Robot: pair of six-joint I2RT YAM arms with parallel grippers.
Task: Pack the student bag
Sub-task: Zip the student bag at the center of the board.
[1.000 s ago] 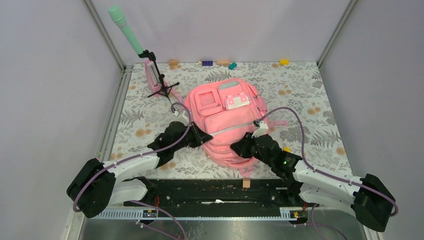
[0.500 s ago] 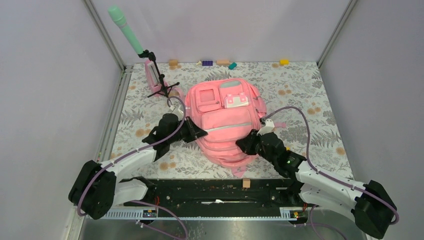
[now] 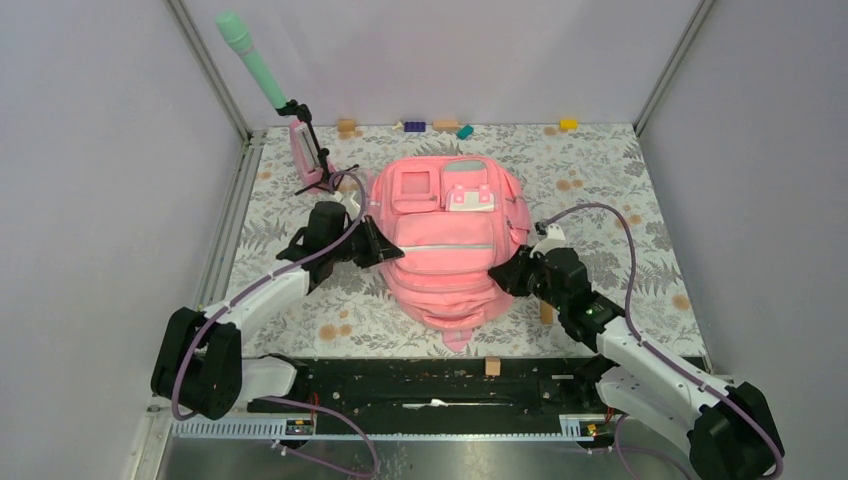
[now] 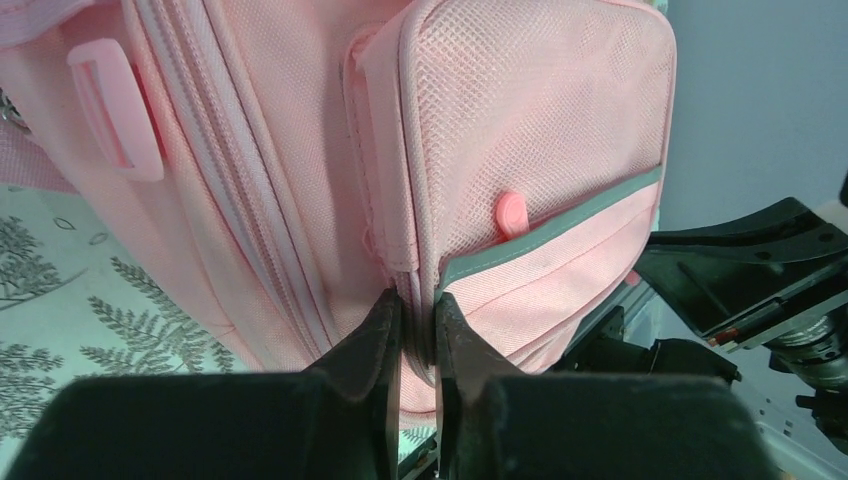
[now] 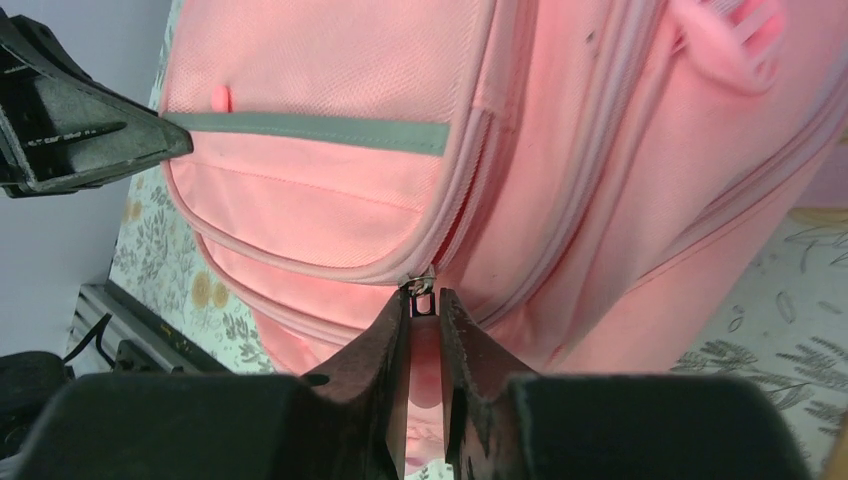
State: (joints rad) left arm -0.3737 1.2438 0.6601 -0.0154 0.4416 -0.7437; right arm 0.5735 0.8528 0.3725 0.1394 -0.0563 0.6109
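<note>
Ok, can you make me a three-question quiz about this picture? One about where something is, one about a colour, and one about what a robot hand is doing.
1. Where does the microphone stand?
A) at the far-left corner of the table
B) at the near-right corner
C) in the middle

2. What colour is the strip across the student bag's front pocket?
A) yellow
B) grey
C) blue

3. What is the right gripper doing?
A) hanging wide open
B) holding a block
C) pinching a zipper pull

Answers:
1 A, its stand sits at the far-left corner.
2 B, both wrist views show it grey.
3 C, the pull sits clamped in it.
</note>
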